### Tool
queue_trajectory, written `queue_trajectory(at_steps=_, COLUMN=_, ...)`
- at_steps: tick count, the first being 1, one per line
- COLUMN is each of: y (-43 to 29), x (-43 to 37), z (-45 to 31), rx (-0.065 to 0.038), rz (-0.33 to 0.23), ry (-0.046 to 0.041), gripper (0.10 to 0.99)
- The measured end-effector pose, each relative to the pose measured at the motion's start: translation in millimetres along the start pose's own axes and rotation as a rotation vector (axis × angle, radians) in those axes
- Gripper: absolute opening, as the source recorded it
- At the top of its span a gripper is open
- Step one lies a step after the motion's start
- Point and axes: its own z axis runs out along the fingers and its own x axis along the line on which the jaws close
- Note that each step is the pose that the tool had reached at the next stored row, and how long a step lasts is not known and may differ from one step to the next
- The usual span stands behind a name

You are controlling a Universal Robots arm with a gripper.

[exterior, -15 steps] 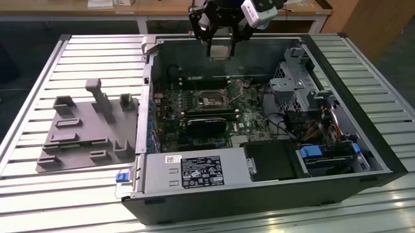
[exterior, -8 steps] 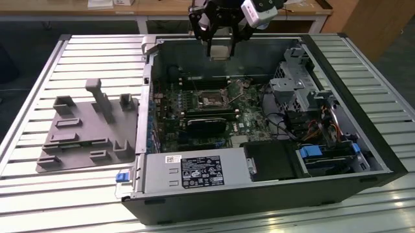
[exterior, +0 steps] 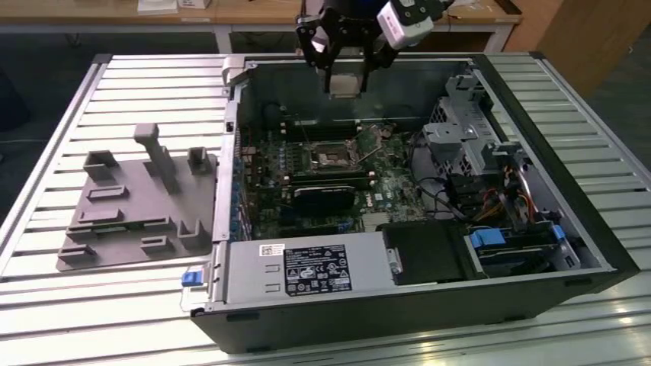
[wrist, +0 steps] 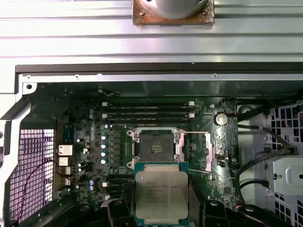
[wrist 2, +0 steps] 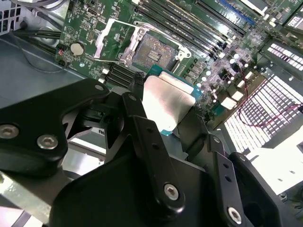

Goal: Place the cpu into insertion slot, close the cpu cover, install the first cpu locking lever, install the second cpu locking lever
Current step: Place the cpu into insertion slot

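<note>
My gripper [exterior: 344, 82] hangs above the back of the open computer case, shut on the cpu [exterior: 346, 85]. In the first wrist view the cpu [wrist: 162, 191] shows its silver-grey top, gripped at two opposite edges by the gripper [wrist: 162, 210]. The second wrist view shows the cpu's silver top at a slant between black fingers [wrist 2: 137, 113]. Below it on the green board lies the insertion slot [wrist: 155, 148] [wrist 2: 150, 51] [exterior: 331, 158], uncovered, with a dark centre. The cpu cover [wrist 2: 116, 40] [wrist: 207, 151] [exterior: 373, 137] stands swung open beside the slot. The cpu is well above the slot and not touching it.
A grey fixture [exterior: 137, 206] lies on the slatted table at the exterior view's left. Inside the case are a black block [exterior: 325, 200], a power supply [exterior: 305, 271], a drive cage [exterior: 468, 130] and loose cables [exterior: 447, 198]. Long memory slots [wrist: 147, 111] run beside the socket.
</note>
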Motion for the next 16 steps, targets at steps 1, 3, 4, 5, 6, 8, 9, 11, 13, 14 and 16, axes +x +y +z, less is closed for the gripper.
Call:
queue_trajectory(at_steps=1, y=-0.2, x=0.0, z=1.8, rx=0.000, rz=0.000, ry=-0.0003, gripper=0.537)
queue_trajectory(at_steps=3, y=-0.5, x=-0.1, z=5.3, rx=0.000, rz=0.000, ry=-0.0007, gripper=0.537)
queue_trajectory(at_steps=4, y=-0.7, x=-0.1, z=7.1, rx=0.000, rz=0.000, ry=-0.0010, gripper=0.537)
queue_trajectory(at_steps=5, y=-0.8, x=-0.1, z=8.9, rx=0.000, rz=0.000, ry=-0.0013, gripper=0.537)
queue_trajectory(at_steps=6, y=-1.0, x=-0.2, z=10.9, rx=0.000, rz=0.000, ry=-0.0016, gripper=0.537)
queue_trajectory(at_steps=8, y=-1.3, x=-0.2, z=14.5, rx=0.000, rz=0.000, ry=-0.0020, gripper=0.537)
queue_trajectory(at_steps=9, y=-1.5, x=-0.2, z=16.3, rx=0.000, rz=0.000, ry=-0.0022, gripper=0.537)
queue_trajectory(at_steps=11, y=-1.8, x=-0.2, z=19.8, rx=0.000, rz=0.000, ry=-0.0023, gripper=0.537)
queue_trajectory(at_steps=13, y=-2.1, x=0.1, z=23.5, rx=0.000, rz=0.000, ry=-0.0034, gripper=0.537)
queue_trajectory(at_steps=14, y=-2.3, x=0.2, z=25.3, rx=0.000, rz=0.000, ry=-0.0044, gripper=0.537)
queue_trajectory(at_steps=16, y=-2.6, x=0.6, z=29.0, rx=0.000, rz=-0.001, ry=-0.0068, gripper=0.537)
